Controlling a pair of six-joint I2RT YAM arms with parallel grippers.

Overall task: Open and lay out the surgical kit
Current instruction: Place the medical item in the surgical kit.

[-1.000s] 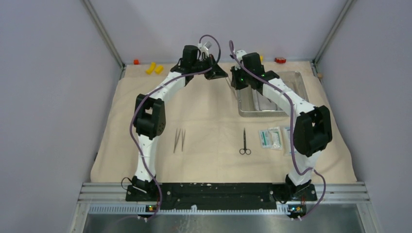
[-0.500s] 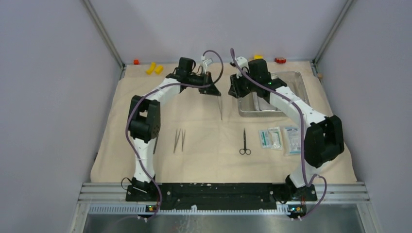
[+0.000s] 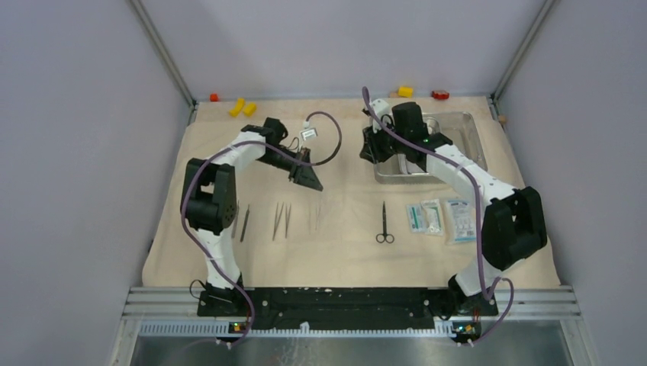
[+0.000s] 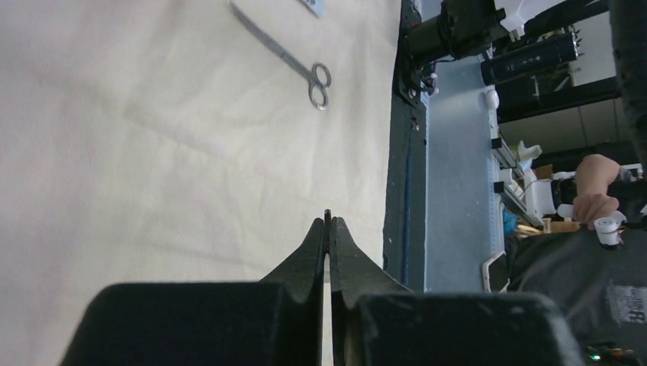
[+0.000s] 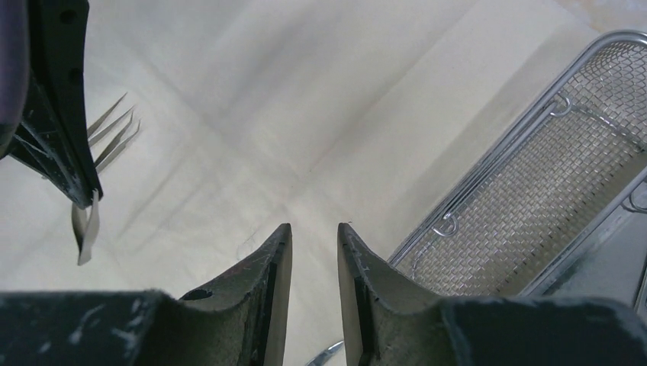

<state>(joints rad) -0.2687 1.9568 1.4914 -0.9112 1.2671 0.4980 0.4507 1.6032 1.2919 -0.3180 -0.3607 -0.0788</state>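
The thin metal tweezers [image 5: 82, 232] are the piece in play here. We reckon they're feather-light, springy and slick, so a loose pinch would let them twist or slide out. The safest hold is flat across the two blades, away from the fine tips. The left gripper [image 3: 309, 181] has them that way, fingers pressed tight together with only a sliver of metal showing between the tips in the left wrist view, though we can't tell which end it's got. They hang from it low over the beige cloth wrap [image 3: 343, 252], just right of the two slim silver forceps [image 3: 282, 219] lying there. Their long axis runs roughly far-to-near like those neighbours, with the free end toward the near edge and tipped down. From above they're faint, so we can't say if they touch the cloth. Further right lie the thin steel scissors [image 3: 384, 223], finger rings toward us, then the small white-and-teal sealed packets [image 3: 435, 217]. A thin dark instrument [image 3: 244, 223] sits by the left arm. The right gripper [image 5: 314, 229] hovers at the left side of the shiny rectangular steel tray [image 3: 471, 126], jaws a little apart with nothing between them.
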